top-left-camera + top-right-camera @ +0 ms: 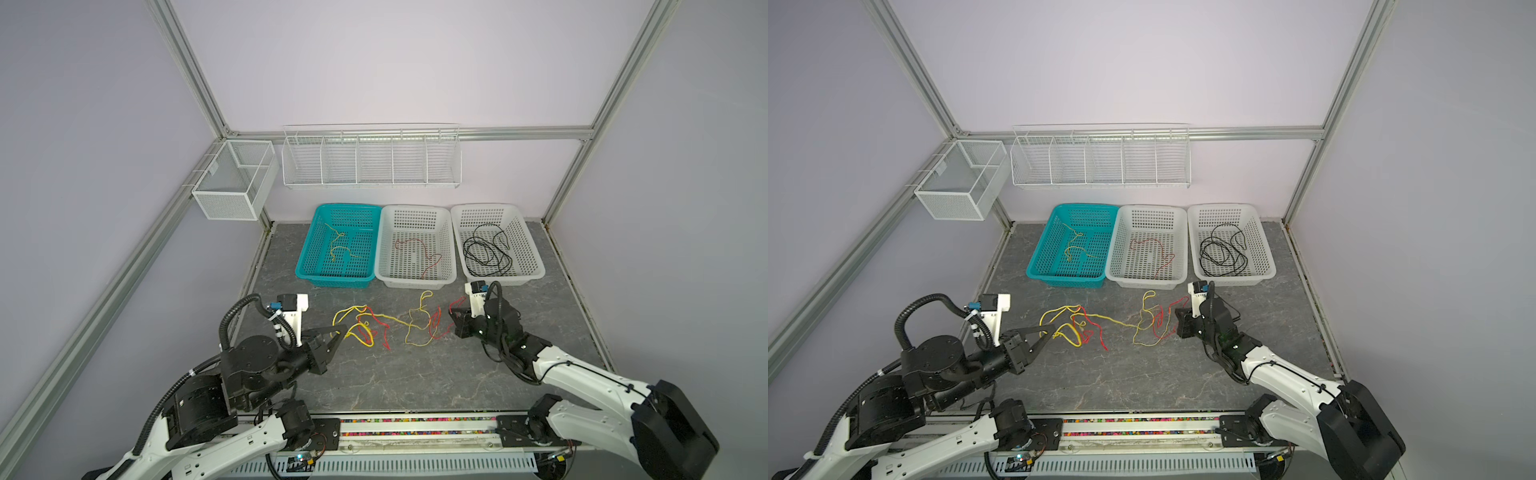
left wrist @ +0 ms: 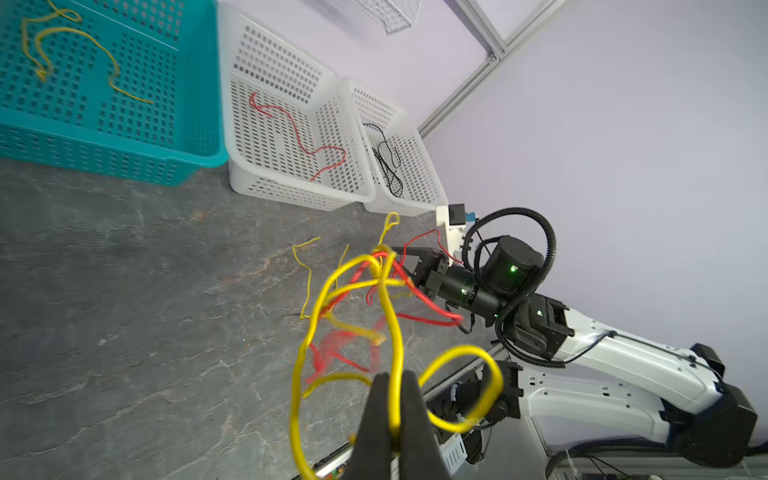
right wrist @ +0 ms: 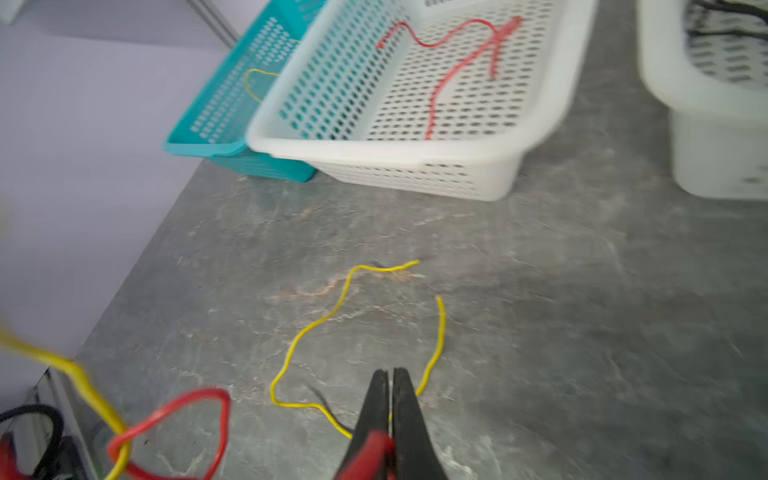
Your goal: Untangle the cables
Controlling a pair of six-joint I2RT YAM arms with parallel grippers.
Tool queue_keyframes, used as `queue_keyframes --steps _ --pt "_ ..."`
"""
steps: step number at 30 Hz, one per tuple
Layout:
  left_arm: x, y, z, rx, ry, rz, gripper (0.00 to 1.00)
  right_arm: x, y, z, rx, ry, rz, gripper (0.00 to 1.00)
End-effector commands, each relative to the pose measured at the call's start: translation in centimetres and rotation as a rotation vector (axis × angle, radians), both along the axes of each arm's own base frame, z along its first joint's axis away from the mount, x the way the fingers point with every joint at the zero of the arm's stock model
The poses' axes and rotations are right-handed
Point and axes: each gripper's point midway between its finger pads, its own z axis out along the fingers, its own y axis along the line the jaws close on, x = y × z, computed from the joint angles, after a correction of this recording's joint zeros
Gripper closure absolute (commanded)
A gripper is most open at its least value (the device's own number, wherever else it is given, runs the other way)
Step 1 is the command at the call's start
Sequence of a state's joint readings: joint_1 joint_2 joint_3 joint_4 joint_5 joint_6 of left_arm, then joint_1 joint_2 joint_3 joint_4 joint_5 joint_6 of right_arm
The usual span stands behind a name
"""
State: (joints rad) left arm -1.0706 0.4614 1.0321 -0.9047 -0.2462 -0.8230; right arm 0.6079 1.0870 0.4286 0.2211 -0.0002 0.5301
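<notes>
The grey worktop [image 1: 415,374] is carrying the red and yellow cables [image 1: 390,324], which are lying tangled between both arms, near the baskets [image 1: 415,282]. The left pincer [image 2: 392,376] is clamping a yellow cable [image 2: 396,332]; the right pincer [image 3: 390,372] is pinching a red cable [image 3: 368,451].

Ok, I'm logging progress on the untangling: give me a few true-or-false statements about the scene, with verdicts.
The black cable lies in the tangle on the table. False: it sits in the right white basket.
The left end effector is shut on a yellow cable. True.
The right end effector is open. False: it is shut on a red cable.
A sorted yellow cable lies in the teal basket. True.
</notes>
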Motion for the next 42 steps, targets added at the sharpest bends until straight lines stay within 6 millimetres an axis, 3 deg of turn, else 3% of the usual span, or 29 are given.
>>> queue_keyframes --steps 1,9,13,20,28,30,33,36,40,42 --pt "0.4 3.4 -2.2 0.169 -0.002 0.097 1.0 -0.5 -1.6 -1.2 0.008 0.078 -0.064 0.94" --pt "0.4 6.6 -2.6 0.275 -0.02 0.172 1.0 -0.3 -3.0 -3.8 -0.013 0.195 -0.109 0.94" --pt "0.3 6.7 -2.9 0.287 -0.029 0.164 1.0 -0.3 -2.7 -4.0 -0.018 0.208 -0.086 0.94" --pt "0.4 7.5 -3.1 0.335 -0.046 0.177 1.0 -0.1 -6.2 -4.2 -0.235 0.214 -0.181 0.94" --pt "0.6 8.1 -4.5 0.434 -0.033 0.192 1.0 -1.0 -5.8 -4.8 -0.325 0.286 -0.089 0.94" --pt "0.5 7.5 -4.9 0.428 -0.028 0.167 1.0 -1.2 -4.5 -4.6 -0.269 0.279 -0.033 0.94" --pt "0.4 5.4 -5.4 0.391 -0.017 0.097 1.0 -2.3 -0.2 -3.4 -0.127 0.266 0.164 0.94" --pt "0.2 2.9 -5.6 0.339 -0.006 0.023 1.0 -3.4 2.5 -2.6 -0.183 0.211 0.287 0.92" --pt "-0.1 -0.2 -4.7 0.265 -0.012 -0.078 1.0 -4.1 3.9 -0.9 -0.225 0.112 0.327 0.76" --pt "-0.3 -1.2 -3.9 0.235 -0.022 -0.111 1.0 -4.3 4.1 0.6 -0.188 0.061 0.336 0.62"
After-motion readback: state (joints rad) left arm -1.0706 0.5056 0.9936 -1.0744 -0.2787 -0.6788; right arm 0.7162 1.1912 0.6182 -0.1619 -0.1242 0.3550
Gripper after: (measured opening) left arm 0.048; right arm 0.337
